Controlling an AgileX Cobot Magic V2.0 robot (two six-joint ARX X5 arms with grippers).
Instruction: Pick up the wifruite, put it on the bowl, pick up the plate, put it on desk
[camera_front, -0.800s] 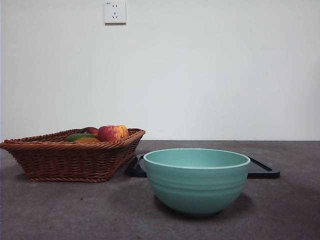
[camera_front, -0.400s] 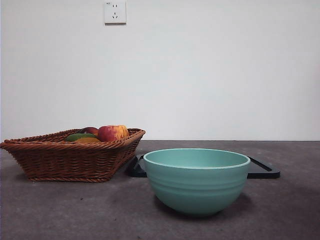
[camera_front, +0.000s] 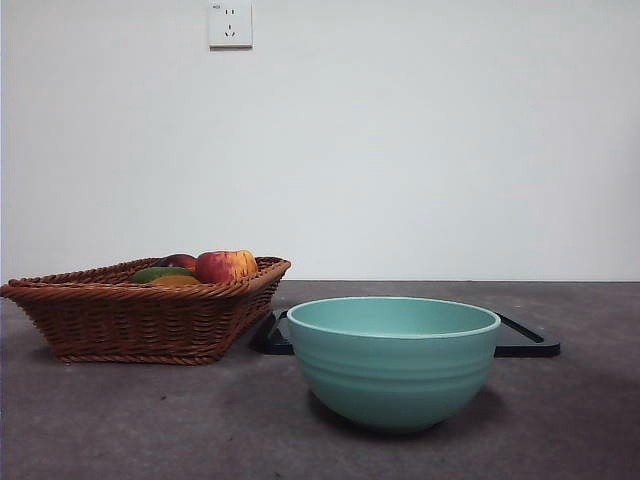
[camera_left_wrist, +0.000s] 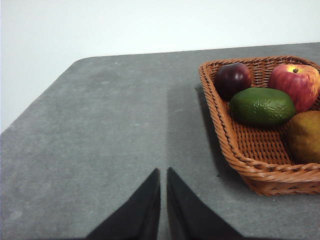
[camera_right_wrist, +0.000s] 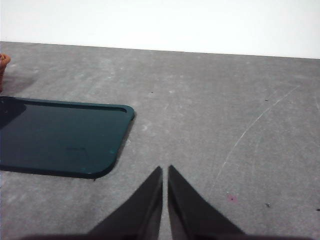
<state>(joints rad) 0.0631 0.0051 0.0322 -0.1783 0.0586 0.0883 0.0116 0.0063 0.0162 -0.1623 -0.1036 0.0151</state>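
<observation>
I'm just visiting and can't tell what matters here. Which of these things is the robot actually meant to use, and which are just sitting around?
Part of the job:
- fruit in the basket
- teal bowl
- black tray
- desk
- left gripper and right gripper, both waiting

Just lying about:
- wicker basket
- wall socket

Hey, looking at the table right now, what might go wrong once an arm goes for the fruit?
1. The fruits lie packed together in the wicker basket: the avocado touches the red apple and dark plum, so the fingers may nudge neighbours.
2. The left gripper is shut and must open before reaching in.
3. The bowl stands close to the basket and the black tray, so a carried fruit could clip its rim.
</observation>
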